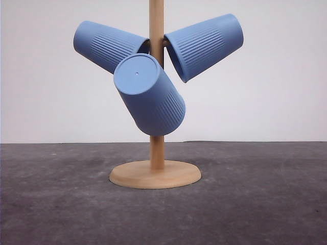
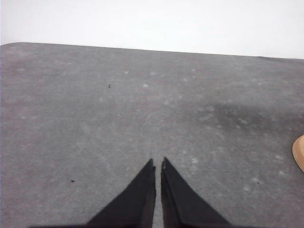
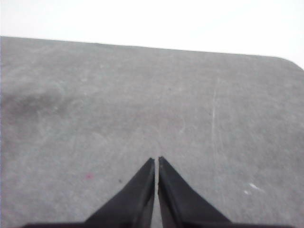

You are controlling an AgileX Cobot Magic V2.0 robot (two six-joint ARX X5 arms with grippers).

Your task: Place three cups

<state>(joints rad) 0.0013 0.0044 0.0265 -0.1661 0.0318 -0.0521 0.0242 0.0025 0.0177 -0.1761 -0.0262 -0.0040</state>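
We see the three cups all hung on the wooden stand, mouths toward the post and bases pointing out. The left cup slants up and away to the left of the post, the right cup slants up to the right, and the front cup hangs lower, in front of the post, its round base turned toward us. Where each mouth meets the post is hidden, so we cannot tell how deep any of them sits. The interiors are hidden from us; tipped like this, we judge they hold nothing.

From here, the risk we see is a cup slipping off its support if the stand is nudged. The front cup looks the most likely to go, since it hangs lowest and leans out over the stand's round base.

The left gripper has its fingers nearly together with nothing between them, over the grey table, with the stand's base edge just at the side. The right gripper is likewise drawn together and empty above bare table.
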